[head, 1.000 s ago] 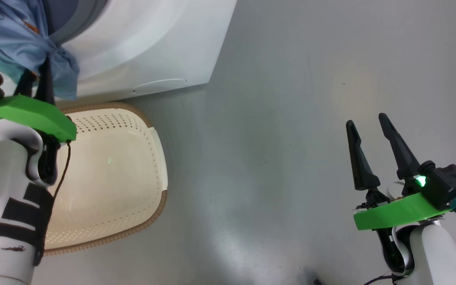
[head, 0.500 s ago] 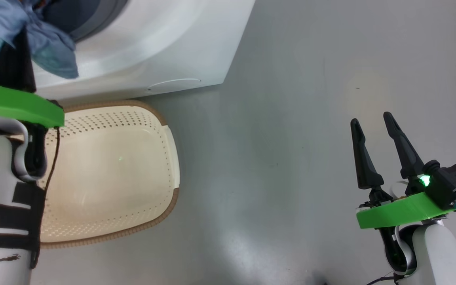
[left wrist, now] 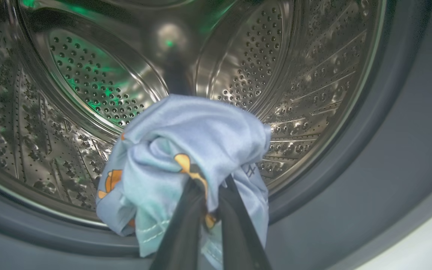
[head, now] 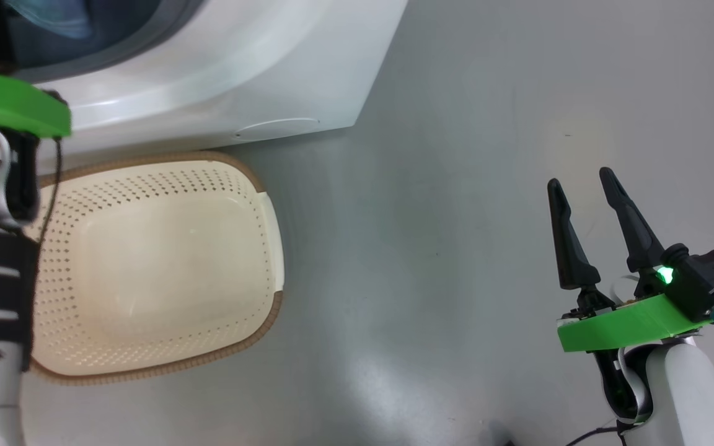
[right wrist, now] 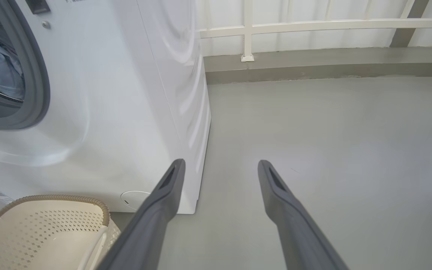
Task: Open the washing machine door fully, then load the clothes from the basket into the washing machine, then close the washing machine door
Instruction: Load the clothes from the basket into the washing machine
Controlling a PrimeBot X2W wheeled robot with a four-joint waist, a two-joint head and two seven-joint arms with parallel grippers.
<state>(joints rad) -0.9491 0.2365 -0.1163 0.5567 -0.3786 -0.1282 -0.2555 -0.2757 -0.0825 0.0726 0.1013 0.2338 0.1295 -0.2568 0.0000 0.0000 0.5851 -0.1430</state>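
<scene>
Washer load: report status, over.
Left fingers shut on garment, at drum mouth. Right fingers open, idle over floor. Basket visible inside bare. Drum mouth partly blocked.

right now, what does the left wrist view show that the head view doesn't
Left wrist view: the steel drum seen from its opening, and the left gripper, fingers shut on a light-blue garment at the drum's mouth.
Head view: the basket, with no clothes in the part that shows, and the right gripper, fingers open above the grey floor.
Both: the washing machine and some of that blue fabric in its opening.
</scene>
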